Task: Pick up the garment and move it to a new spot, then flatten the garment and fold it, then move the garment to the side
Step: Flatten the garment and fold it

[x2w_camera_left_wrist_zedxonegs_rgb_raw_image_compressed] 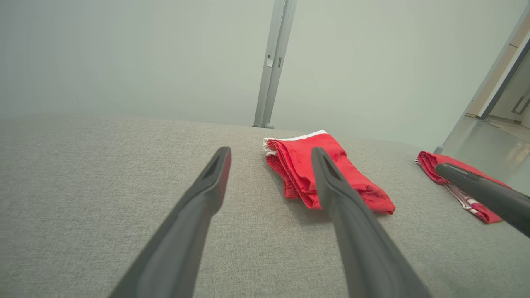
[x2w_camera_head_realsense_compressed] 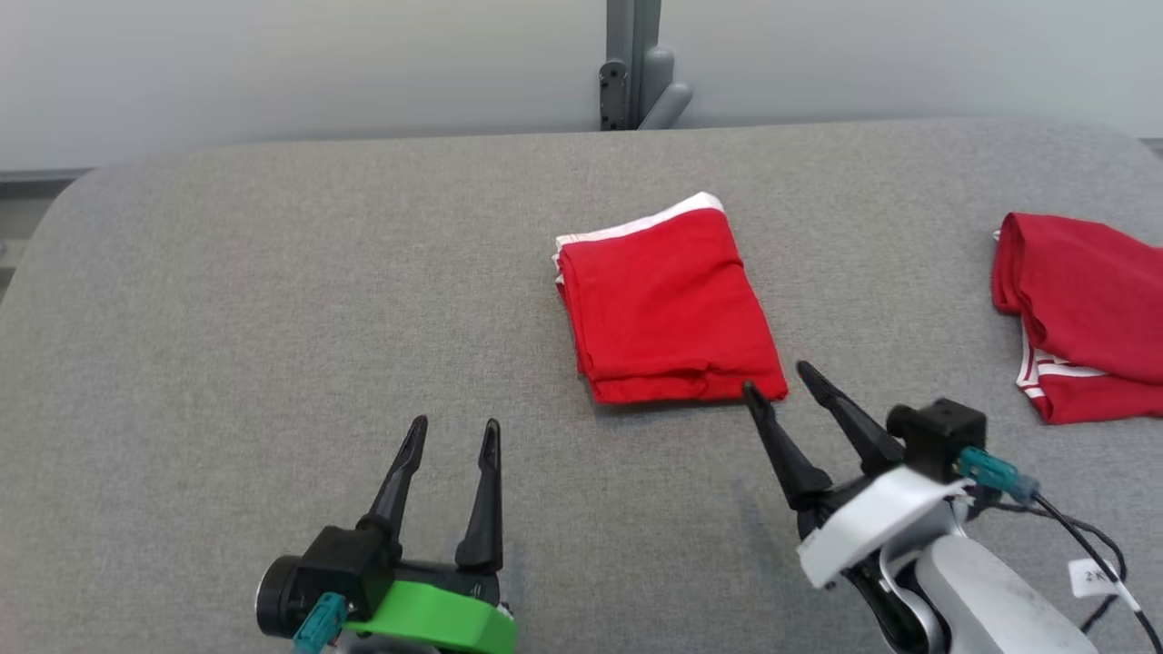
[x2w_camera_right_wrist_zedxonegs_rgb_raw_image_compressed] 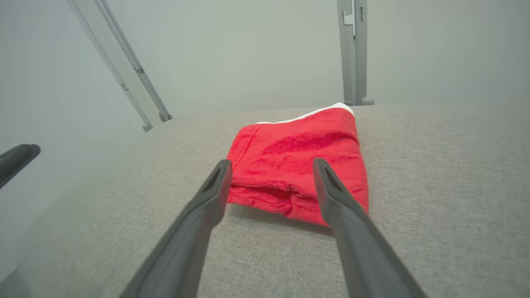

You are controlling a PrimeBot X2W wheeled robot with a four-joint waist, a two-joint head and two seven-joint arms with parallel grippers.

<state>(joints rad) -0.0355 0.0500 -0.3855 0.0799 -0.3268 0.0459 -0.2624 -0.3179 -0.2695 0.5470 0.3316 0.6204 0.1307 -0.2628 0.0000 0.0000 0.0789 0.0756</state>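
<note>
Garment (x2w_camera_head_realsense_compressed: 668, 304) is lying folded into a tidy red rectangle on the table (x2w_camera_head_realsense_compressed: 273, 318), just ahead of the right claw (x2w_camera_head_realsense_compressed: 777, 380). That claw's tips are hovering spread wide at its near corner and gripping nothing, likely because the folding looks done and only the move to the side remains. Left claw (x2w_camera_head_realsense_compressed: 454, 424) is hanging wide and empty, with the cloth ahead and to its right, while a second garment (x2w_camera_head_realsense_compressed: 1081, 309) is lying well off to the right claw's right.
</note>
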